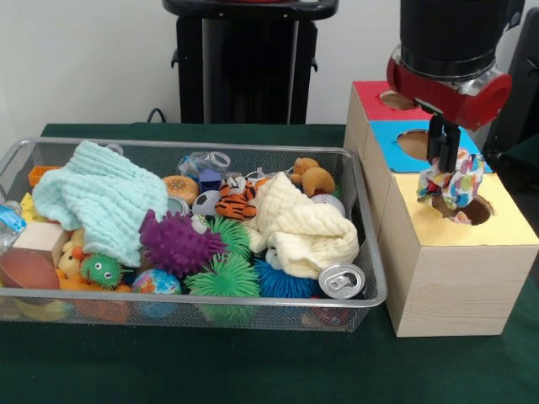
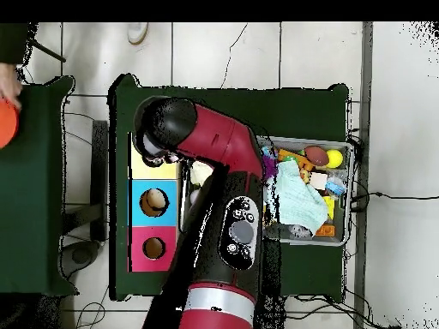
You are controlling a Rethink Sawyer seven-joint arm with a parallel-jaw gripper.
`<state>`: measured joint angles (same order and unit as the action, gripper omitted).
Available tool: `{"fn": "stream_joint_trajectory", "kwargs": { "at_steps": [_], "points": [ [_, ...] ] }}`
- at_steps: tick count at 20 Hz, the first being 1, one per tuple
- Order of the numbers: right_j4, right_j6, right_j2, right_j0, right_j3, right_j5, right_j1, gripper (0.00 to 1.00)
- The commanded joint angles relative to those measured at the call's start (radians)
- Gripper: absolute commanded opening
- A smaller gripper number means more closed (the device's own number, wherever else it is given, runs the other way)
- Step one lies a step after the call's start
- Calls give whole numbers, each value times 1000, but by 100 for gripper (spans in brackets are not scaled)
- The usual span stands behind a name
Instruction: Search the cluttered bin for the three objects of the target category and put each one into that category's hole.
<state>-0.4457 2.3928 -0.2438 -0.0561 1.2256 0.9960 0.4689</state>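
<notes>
- While I hang over the wooden box (image 1: 446, 269), my gripper (image 1: 452, 187) is pinched on a multicoloured patterned cloth (image 1: 456, 185), whose bunched folds bulge out on both sides of my fingers (image 1: 441, 147).
- Directly under my fingertips lies the hole in the yellow section (image 1: 505, 220); the cloth's lowest edge is at that hole's rim, partly covering it, though I cannot tell whether it touches.
- Behind my fingers, farther along the box top, come the blue section (image 1: 396, 133) and then the red section (image 1: 370, 94), each with its own round hole.
- Seen from overhead, my arm (image 2: 225, 163) covers most of the yellow section (image 2: 150, 169), so my fingertips and the cloth are hidden there; the blue hole (image 2: 153, 202) and the red hole (image 2: 153, 248) lie uncovered.
- Well off to the side of my fingers, just beside the box, sits the wire mesh bin (image 1: 370, 290).
- Inside it I see a pale green knitted cloth (image 1: 97, 198), a cream knitted cloth (image 1: 305, 225), a purple spiky ball (image 1: 175, 242), a green spiky ball (image 1: 224, 278), a small tiger toy (image 1: 236, 202) and a drink can (image 1: 342, 280) in the corner nearest the box.
- At the far edge of the overhead view, a person's hand (image 2: 10, 86) rests near an orange disc (image 2: 7, 124) on a separate green table (image 2: 34, 188).
</notes>
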Motion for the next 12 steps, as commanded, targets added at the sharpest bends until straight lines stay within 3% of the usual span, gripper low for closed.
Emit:
{"fn": "stream_joint_trajectory", "kwargs": {
  "at_steps": [1,12],
  "points": [
    [-39,304,-1,-6,133,-50,-5,0],
    [-62,287,-19,-18,174,-70,11,0]
  ]
}}
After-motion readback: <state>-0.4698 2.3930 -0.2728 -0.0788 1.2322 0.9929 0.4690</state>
